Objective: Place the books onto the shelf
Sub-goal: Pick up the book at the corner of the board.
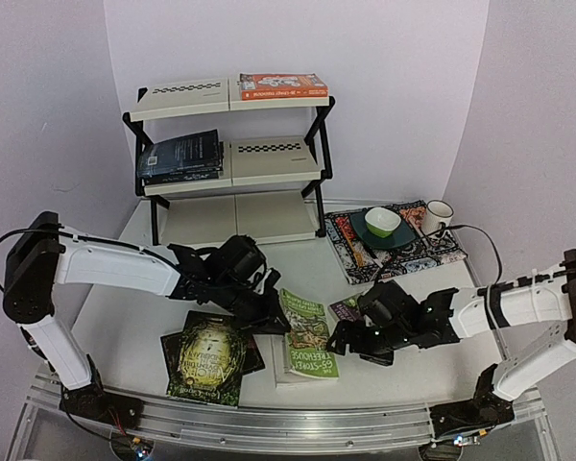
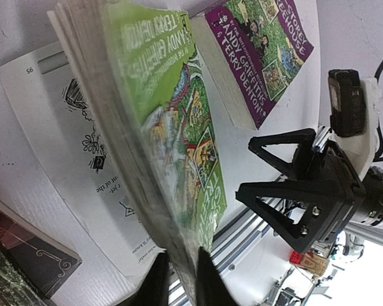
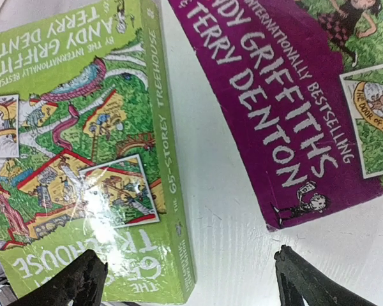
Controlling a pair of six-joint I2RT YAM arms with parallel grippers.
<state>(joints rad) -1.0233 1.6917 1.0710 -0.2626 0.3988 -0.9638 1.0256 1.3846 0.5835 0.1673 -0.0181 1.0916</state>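
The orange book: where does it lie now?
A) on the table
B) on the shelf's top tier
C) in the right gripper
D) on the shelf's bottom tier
B: the orange book lies flat on the top tier of the shelf, at its right.

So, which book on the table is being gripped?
The bright green 65-Storey Treehouse book, pinched by the left gripper; the purple book and dark green-gold book lie free.

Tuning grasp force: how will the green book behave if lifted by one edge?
Likely floppy: the green book is a paperback, and its pages fan apart where the left gripper pinches it. The cover shows glare, so it may be slick and slip. Probably light for its size.
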